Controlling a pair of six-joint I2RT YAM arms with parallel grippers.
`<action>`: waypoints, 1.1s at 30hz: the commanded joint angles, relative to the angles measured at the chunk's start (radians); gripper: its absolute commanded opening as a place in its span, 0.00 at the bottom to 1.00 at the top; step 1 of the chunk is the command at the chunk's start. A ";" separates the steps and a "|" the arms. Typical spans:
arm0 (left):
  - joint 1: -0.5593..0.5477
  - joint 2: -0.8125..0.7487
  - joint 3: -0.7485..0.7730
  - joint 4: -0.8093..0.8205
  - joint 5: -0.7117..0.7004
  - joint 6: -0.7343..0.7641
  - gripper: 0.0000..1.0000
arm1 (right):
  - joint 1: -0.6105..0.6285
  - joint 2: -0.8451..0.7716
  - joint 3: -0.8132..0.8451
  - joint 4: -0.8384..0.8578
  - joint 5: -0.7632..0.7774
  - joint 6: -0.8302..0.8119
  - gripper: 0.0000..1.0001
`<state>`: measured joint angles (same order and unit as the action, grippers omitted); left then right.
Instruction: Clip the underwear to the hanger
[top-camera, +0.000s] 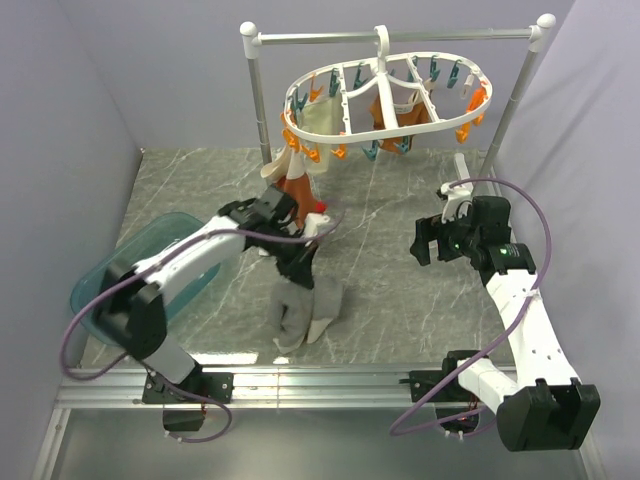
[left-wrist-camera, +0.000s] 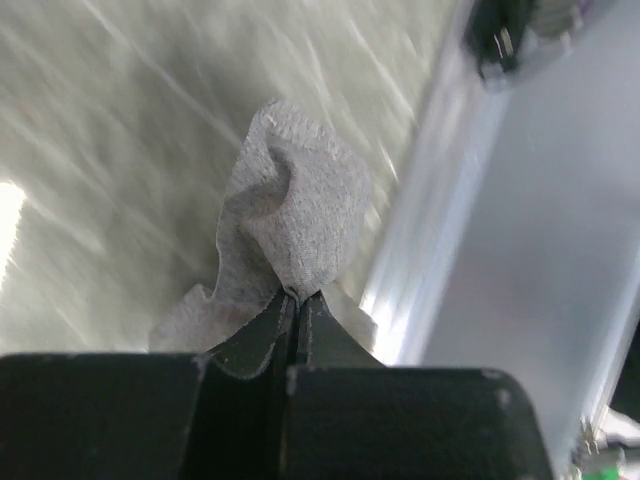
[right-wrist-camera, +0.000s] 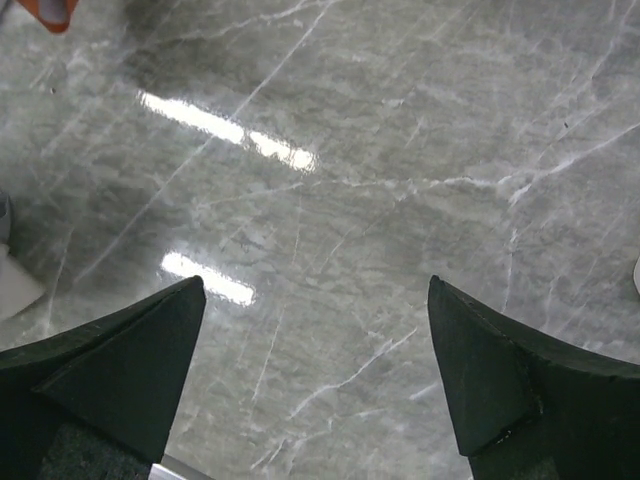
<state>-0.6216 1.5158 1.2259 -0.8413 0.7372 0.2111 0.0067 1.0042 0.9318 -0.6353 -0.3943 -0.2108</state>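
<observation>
The left tool (top-camera: 298, 258) is pinching the underwear (top-camera: 305, 312) between fully closed jaws. The garment is dangling from that grip just below the centre of the top view, and whether its lower end is brushing the table (top-camera: 400, 300) I cannot tell. The right tool (top-camera: 425, 243) is hovering right of centre with its jaws spread wide, gripping nothing, over bare marble.

The step in hand is, by my reading, releasing the cloth over the table to grip it afresh for the hanger (top-camera: 468, 126), which is hanging in the upper middle of the frame. Doing it well probably means the right tool taking a second spot on the same edge, so that the two are stretching a short flat hem to feed into one peg. The pegs along the right rim are looking free. Those at the left and middle are already carrying garments and are best avoided.

The underwear is showing as a narrow crumpled bundle, grey on both sides and cream at the lower ends. In the left wrist view a fine grey knit is bunching into a soft fold right at the closed tips.
</observation>
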 joint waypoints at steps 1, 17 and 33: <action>-0.021 0.127 0.170 0.206 -0.038 -0.108 0.00 | -0.002 0.004 0.059 -0.043 -0.011 -0.035 0.98; -0.015 0.023 0.036 0.137 -0.208 0.131 0.67 | 0.041 0.158 0.001 -0.046 -0.127 0.013 0.72; -0.291 -0.313 -0.354 0.345 -0.199 0.839 0.70 | 0.205 0.628 0.090 0.132 -0.247 0.171 0.57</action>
<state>-0.8268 1.2293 0.9062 -0.6121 0.5816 0.8104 0.1909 1.5665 0.9749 -0.5884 -0.6285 -0.0811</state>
